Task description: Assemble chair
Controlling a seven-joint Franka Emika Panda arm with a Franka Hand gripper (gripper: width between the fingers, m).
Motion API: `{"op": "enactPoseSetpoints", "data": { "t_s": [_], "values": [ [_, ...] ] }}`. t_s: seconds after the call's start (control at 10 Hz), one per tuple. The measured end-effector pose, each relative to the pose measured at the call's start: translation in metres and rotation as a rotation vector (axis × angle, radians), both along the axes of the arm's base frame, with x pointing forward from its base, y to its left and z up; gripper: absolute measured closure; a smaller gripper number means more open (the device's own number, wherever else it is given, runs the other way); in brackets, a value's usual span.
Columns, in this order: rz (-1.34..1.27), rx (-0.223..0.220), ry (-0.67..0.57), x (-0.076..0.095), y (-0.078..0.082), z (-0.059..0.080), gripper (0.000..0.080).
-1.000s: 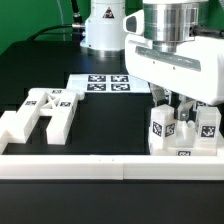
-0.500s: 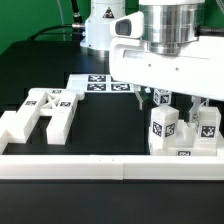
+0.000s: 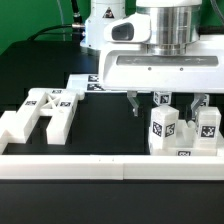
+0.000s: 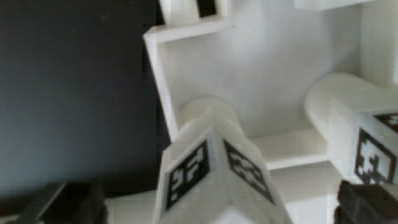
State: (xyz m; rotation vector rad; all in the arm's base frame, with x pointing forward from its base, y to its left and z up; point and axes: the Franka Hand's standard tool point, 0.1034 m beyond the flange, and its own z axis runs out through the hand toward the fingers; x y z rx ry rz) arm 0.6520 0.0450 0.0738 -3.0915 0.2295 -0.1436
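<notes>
Toward the exterior view's left, a flat chair piece (image 3: 45, 112) bearing marker tags is lying on the black table (image 3: 110, 122), behind the white border rail (image 3: 100, 166) running along the front. Behind it, the marker board (image 3: 86, 81) is showing partly past the arm. Toward the exterior view's right, an upright chair piece (image 3: 165, 128) is standing on the table, its tagged posts pointing up. The end effector (image 3: 168, 104) is hanging just above those posts with its jaws spread wide, gripping nothing; one of its fingers (image 3: 133, 104) is hanging clear of the piece. In the wrist view, the upright chair piece (image 4: 231, 90) is filling the middle and right of the picture.
</notes>
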Motion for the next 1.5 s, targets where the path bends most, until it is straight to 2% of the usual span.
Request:
{"op": "enactPoseSetpoints", "data": {
  "t_s": [0.3,0.8,0.9,1.0,1.1,1.2,1.5],
  "values": [
    [0.281,-0.051,-0.008,0.0019,-0.0034,0.0016,0.0151],
    [0.556,-0.097,-0.008,0.0019,-0.0060,0.0017,0.0151],
    [0.581,-0.099,-0.008,0.0018,-0.0070,0.0013,0.0271],
    [0.575,-0.098,-0.007,0.0018,-0.0071,0.0012,0.0271],
    [0.557,-0.096,-0.007,0.0017,-0.0071,0.0010,0.0410],
    [0.542,-0.095,-0.007,0.0017,-0.0071,0.0011,0.0511],
    [0.418,-0.081,-0.005,0.0015,-0.0070,0.0010,0.0510]
  ]
}}
